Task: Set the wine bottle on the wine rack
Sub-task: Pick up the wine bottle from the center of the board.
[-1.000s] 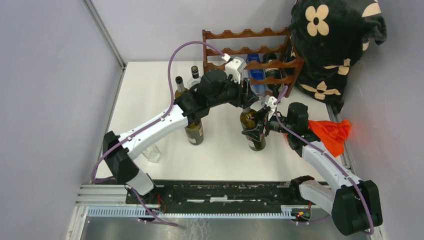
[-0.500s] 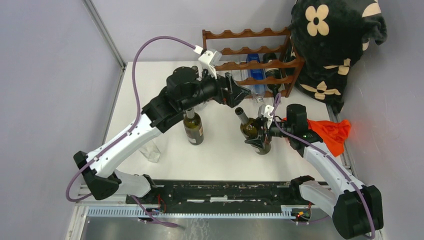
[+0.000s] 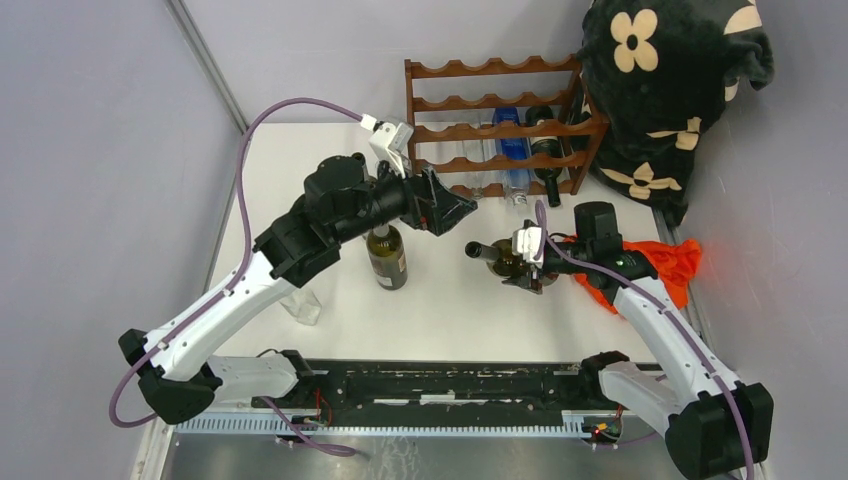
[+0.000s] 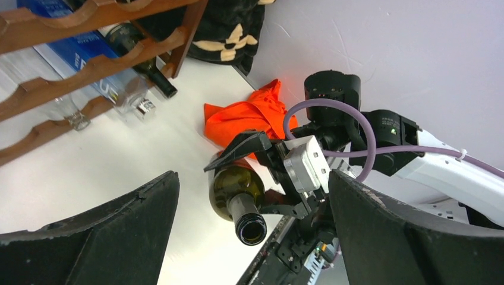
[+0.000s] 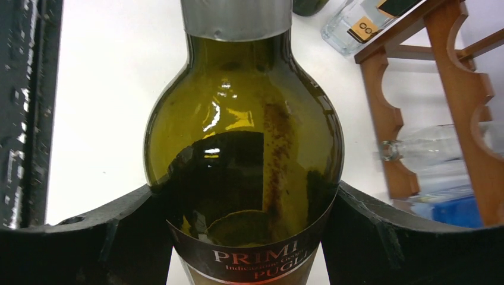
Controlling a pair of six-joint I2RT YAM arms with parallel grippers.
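The wine bottle is dark green glass with a dark label, and its neck is tipped over toward the left. My right gripper is shut on its body. In the right wrist view both fingers press the bottle at label height, around my right gripper. My left gripper hangs open and empty up and left of the neck, apart from it. In the left wrist view the bottle points its open mouth at my left gripper. The reddish-brown wine rack stands at the back.
The rack holds a blue-labelled bottle, a dark one and clear ones. A green bottle stands under my left arm. An orange cloth lies at the right, below a black floral blanket. A clear bottle lies at the left.
My left gripper opened, let go of the bottle and drew back to the left. My right gripper has tipped the bottle from upright so that its neck points left.
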